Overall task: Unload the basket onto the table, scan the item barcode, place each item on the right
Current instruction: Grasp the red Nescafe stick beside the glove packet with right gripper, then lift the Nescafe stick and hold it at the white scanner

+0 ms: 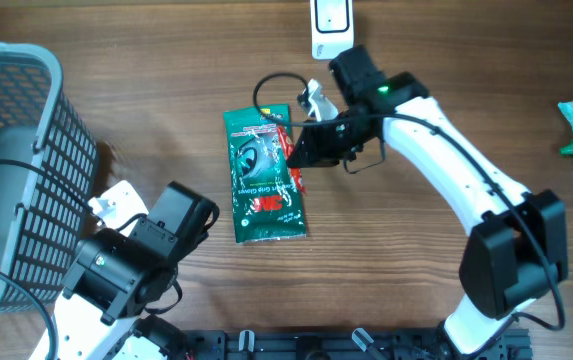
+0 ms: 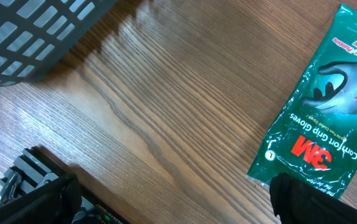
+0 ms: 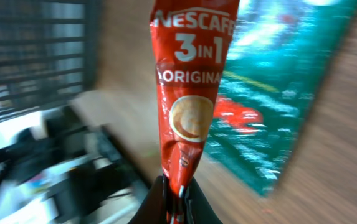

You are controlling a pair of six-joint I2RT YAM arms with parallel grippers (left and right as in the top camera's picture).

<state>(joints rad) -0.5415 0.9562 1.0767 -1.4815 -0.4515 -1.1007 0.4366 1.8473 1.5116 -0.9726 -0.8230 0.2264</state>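
Grips Nescafé sachet (image 3: 190, 93) by one sealed end in clenched right tool (image 3: 177, 208), above glove pack (image 1: 261, 175) mid-counter, left tool (image 2: 175, 205) released near front-left corner; looks light, limp, slick, best held at flat seam.

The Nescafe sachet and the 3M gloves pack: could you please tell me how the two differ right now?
The Nescafe sachet is red; the 3M gloves pack is green. The sachet is a narrow stick, while the gloves pack is much broader. The sachet is pinched at one end by the shut right gripper; the gloves pack lies flat on the table, ungripped. Both are soft printed packets.
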